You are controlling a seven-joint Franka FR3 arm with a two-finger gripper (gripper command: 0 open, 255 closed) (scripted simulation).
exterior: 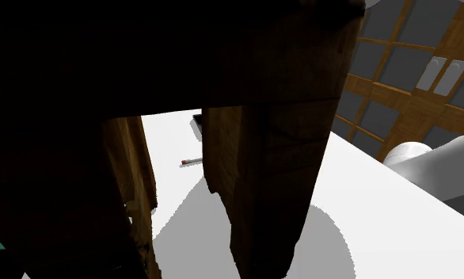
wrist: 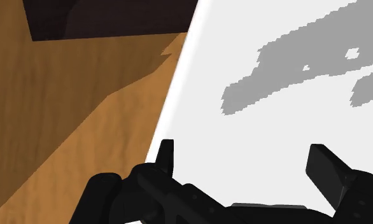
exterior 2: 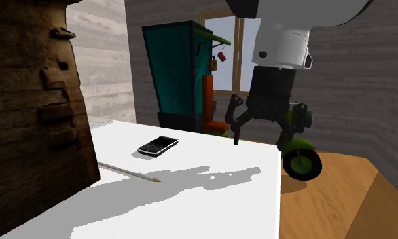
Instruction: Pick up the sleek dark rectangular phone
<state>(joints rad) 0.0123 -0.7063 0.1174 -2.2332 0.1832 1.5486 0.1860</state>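
Note:
The dark rectangular phone (exterior 2: pixel 157 145) lies flat on the white table (exterior 2: pixel 245 204), towards its far side in the second exterior view. A dark corner of the phone (exterior: pixel 197 123) peeks out behind a wooden post in the shoulder view. My black gripper (exterior 2: pixel 262 132) hangs open above the table's far right edge, well to the right of the phone and above it. In the wrist view the fingers (wrist: pixel 328 172) stand wide apart over the white table (wrist: pixel 242 133) near its edge, with nothing between them, and the gripper (wrist: pixel 246 162) casts a grey shadow on the table ahead.
A pencil (exterior 2: pixel 130 172) lies on the table near the phone, also seen as the pencil (exterior: pixel 191 162). Dark wooden furniture (exterior 2: pixel 28 102) borders the table; a wooden post (exterior: pixel 262 158) blocks much of the shoulder view. A teal cabinet (exterior 2: pixel 174 68) and a green wheeled object (exterior 2: pixel 299 161) stand beyond on the wooden floor (wrist: pixel 64 127).

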